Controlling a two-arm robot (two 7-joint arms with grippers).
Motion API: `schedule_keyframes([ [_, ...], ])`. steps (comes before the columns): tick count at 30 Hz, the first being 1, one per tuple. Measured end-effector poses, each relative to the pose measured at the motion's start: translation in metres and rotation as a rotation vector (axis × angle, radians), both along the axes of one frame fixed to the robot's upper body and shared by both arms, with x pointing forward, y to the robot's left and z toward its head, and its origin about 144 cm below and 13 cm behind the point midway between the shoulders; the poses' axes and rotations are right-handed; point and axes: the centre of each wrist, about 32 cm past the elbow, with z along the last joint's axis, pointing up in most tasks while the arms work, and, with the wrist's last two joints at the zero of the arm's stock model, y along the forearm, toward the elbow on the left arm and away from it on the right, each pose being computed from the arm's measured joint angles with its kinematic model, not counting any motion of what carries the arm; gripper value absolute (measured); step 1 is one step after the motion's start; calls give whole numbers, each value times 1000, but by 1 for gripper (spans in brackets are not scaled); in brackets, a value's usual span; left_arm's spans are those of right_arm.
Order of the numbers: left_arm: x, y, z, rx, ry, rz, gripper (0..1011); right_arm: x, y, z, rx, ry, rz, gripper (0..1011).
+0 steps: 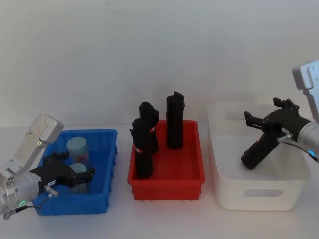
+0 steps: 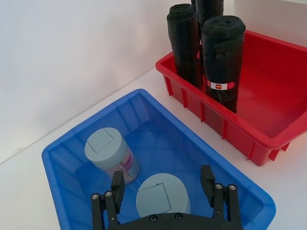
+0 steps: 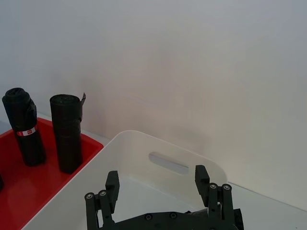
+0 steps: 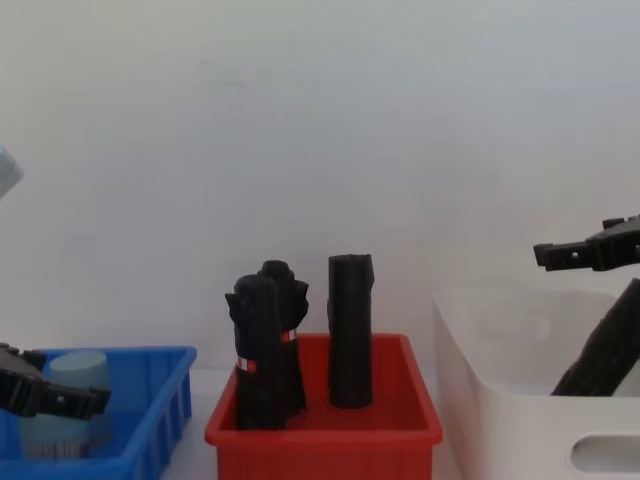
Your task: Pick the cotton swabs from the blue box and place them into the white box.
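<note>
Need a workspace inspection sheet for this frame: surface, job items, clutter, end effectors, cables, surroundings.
Surface: white table, three bins in a row.
Job's things: two cotton swabs tubs stand in the blue box; no tubs seen in the white box.
Clutter: red bin between the boxes, three black rolls standing in it.
End effectors: left end effector open, straddling the nearer tub; right end effector open over the white box, holding nothing.
Cables: thin cable at the right wrist, another at the left.
Surroundings: plain wall; nothing else seen.
</note>
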Motion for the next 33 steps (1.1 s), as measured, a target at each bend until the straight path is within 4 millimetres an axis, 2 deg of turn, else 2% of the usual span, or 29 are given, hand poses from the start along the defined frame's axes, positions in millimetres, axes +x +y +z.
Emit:
schedule_keyframes([
  [33,-4,-7,-17,-19,36,68,1004,0,0,0,0,0,0,1002],
])
